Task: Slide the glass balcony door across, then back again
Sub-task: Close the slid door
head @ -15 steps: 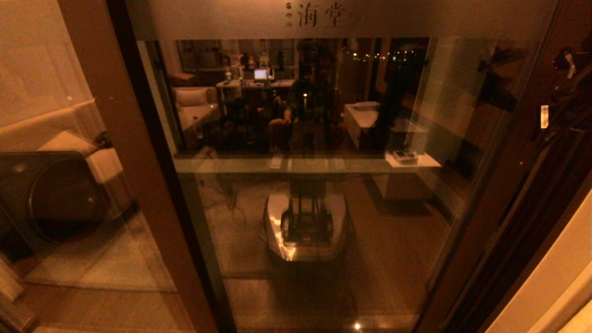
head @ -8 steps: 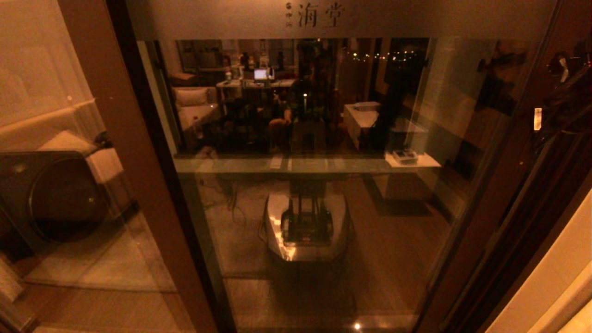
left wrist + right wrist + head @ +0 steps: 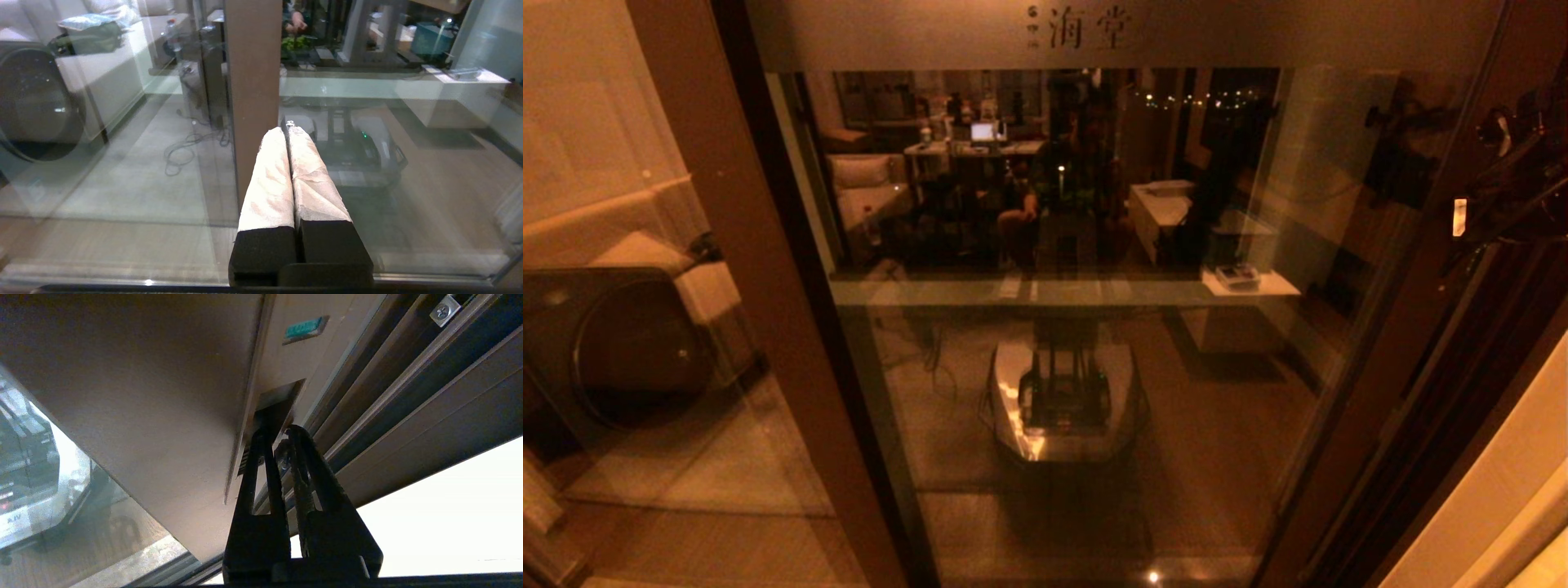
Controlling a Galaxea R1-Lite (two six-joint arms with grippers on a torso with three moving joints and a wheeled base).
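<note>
**Right gripper at the handle slot of the balcony door**

One glass balcony door filled the middle of the head view, its frosted top band carrying two large characters and its pane mirroring the room. One brown-framed fixed panel stood to its left, with one round dark drum behind it. The right gripper was at the door's right stile, its two black fingers close together, tips at the one recessed handle slot; whether they touched it was unclear. The left gripper hung low before the glass, its two padded fingers pressed together, holding nothing.
</note>
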